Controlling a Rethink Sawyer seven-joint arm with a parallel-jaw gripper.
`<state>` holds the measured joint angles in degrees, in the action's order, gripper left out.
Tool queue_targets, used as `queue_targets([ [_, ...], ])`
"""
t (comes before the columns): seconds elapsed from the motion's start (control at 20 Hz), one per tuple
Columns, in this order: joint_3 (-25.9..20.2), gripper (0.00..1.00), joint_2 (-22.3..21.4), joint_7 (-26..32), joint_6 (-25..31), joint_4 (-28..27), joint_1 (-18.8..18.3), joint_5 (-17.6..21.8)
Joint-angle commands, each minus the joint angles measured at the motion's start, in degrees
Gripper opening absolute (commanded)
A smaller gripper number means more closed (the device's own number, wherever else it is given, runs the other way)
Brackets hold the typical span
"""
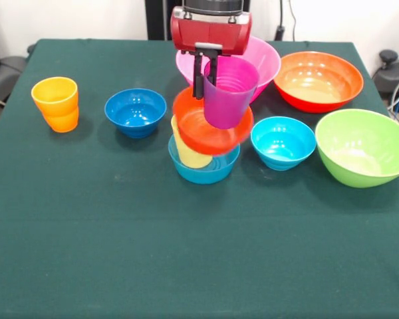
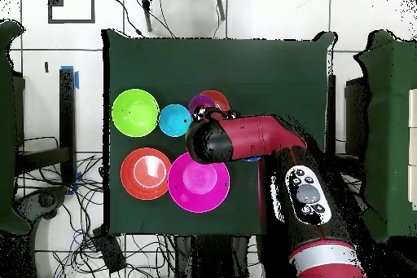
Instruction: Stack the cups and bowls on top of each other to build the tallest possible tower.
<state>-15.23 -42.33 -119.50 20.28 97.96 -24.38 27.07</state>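
The gripper (image 1: 207,65) pinches the purple cup (image 1: 229,92) by its left rim, one finger inside and one outside, holding it upright over the orange-red small bowl (image 1: 203,126). That bowl sits tilted on the yellow cup (image 1: 188,153), which stands in the mid-blue bowl (image 1: 205,169). The arm (image 2: 261,140) reaches in over the table, its red wrist level, in front of the pink bowl (image 1: 266,56).

This looks like a robotics lab: a table (image 2: 285,71) draped in dark green cloth stands on a pale tiled floor (image 2: 269,14) (cables (image 2: 130,246) trail loose all round it), with white walls (image 1: 86,18) behind.
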Motion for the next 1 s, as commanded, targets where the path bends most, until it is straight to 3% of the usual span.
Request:
queue_targets([
  [0.05, -0.98, 0.00, 0.42, 2.51, -0.95, 1.24, -0.21, 4.34],
  [0.45, -4.63, 0.00, -7.27, 6.28, 4.83, 5.03, -3.47, 0.41],
  [1.0, -6.78, 0.00, -9.84, 7.59, 8.67, 4.89, -5.08, -0.77],
])
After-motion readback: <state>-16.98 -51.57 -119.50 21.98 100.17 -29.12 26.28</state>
